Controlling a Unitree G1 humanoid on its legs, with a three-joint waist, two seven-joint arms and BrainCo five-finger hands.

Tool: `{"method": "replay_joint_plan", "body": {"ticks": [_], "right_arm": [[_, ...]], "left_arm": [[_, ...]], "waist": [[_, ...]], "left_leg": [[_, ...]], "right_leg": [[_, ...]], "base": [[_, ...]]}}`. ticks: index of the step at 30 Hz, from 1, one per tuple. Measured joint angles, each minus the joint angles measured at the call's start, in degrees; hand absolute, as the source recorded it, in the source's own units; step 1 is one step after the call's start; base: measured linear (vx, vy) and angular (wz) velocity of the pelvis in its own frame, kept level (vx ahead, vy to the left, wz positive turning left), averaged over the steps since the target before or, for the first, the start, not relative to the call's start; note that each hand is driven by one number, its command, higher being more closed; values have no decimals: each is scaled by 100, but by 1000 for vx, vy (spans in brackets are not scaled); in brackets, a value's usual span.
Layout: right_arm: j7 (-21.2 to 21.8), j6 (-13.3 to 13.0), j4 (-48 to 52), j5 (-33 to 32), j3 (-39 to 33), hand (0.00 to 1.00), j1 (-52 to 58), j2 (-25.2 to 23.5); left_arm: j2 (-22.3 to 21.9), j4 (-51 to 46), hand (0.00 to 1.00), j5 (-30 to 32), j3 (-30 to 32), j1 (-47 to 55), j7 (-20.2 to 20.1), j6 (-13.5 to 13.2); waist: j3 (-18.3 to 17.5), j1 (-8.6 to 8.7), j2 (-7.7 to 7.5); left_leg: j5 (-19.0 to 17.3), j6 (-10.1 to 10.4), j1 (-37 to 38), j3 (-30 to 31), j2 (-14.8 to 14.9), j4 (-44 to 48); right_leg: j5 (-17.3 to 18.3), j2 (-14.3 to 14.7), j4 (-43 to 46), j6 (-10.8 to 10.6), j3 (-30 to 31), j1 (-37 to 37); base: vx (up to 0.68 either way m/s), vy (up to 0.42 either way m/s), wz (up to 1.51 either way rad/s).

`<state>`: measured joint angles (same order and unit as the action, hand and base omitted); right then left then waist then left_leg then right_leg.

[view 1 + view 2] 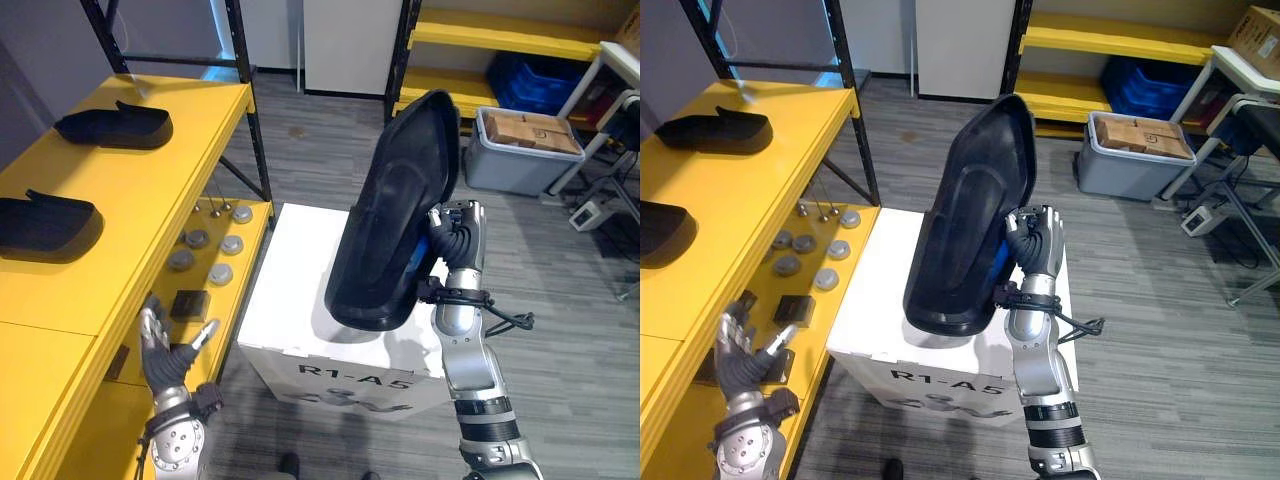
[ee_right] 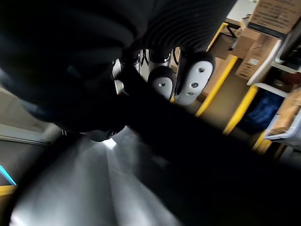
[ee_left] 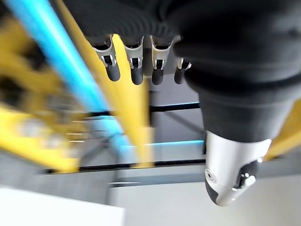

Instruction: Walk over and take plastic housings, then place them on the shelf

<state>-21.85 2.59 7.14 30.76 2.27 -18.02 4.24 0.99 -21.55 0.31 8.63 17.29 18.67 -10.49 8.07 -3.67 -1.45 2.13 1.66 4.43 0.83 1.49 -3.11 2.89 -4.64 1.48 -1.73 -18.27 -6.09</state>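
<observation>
My right hand (image 1: 447,243) is shut on the edge of a large black plastic housing (image 1: 395,215), held upright and lifted above the white box (image 1: 290,300). In the right wrist view the fingers (image 2: 188,80) curl over the housing's dark rim (image 2: 197,136). Two more black housings lie on the yellow shelf's top level at the left, one at the back (image 1: 113,125) and one nearer (image 1: 45,225). My left hand (image 1: 165,345) is open low at the left, beside the shelf's lower level, holding nothing.
The yellow shelf (image 1: 150,190) has black uprights; its lower level carries several grey round discs (image 1: 205,250) and a small black block (image 1: 189,303). A grey bin of cardboard (image 1: 525,145) stands on the floor at the back right, by another yellow rack (image 1: 500,40).
</observation>
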Motion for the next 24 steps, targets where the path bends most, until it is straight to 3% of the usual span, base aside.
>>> {"method": "replay_joint_plan", "body": {"ticks": [4,8,12,18,19,24], "right_arm": [[37,-145,178,0,20,100,36,66],[105,-145,178,-1,59,100,90,83],[144,-146,167,-6,134,100,109,183],[219,-146,42,-122,199,100,148,219],[244,-147,39,-136,245,0,175,226],[353,-149,-124,-344,240,0,241,223]], "left_arm": [[81,-518,0,-4,-438,-151,-8,-229],[199,-562,0,-216,-709,-189,-134,-277],[240,-604,0,-573,-1042,-241,-315,-277],[334,-612,0,-574,-1484,-569,-464,-273],[338,-612,0,-568,-1484,-588,-480,-272],[337,-370,0,-433,-1467,-578,-483,-194]], "waist": [[-158,14,78],[-230,135,79],[-240,143,82],[-337,162,88],[-350,201,87],[-355,263,84]], "left_leg": [[0,-9,89,19,5,-4],[8,-21,89,18,17,-5],[9,-21,88,-46,18,-8],[9,-22,83,-63,17,-35],[9,-22,83,-65,17,-39],[8,-23,84,-66,19,-46]], "right_leg": [[0,9,-11,1,-16,-102],[-7,27,-7,8,-8,-96],[-24,38,-14,23,42,-70],[-46,56,-83,19,54,-71],[-52,59,-103,19,56,-80],[-56,69,-120,17,58,-83]], "base": [[0,0,0],[0,0,0],[-6,4,-7],[2,0,-1],[0,0,0],[0,0,0]]}}
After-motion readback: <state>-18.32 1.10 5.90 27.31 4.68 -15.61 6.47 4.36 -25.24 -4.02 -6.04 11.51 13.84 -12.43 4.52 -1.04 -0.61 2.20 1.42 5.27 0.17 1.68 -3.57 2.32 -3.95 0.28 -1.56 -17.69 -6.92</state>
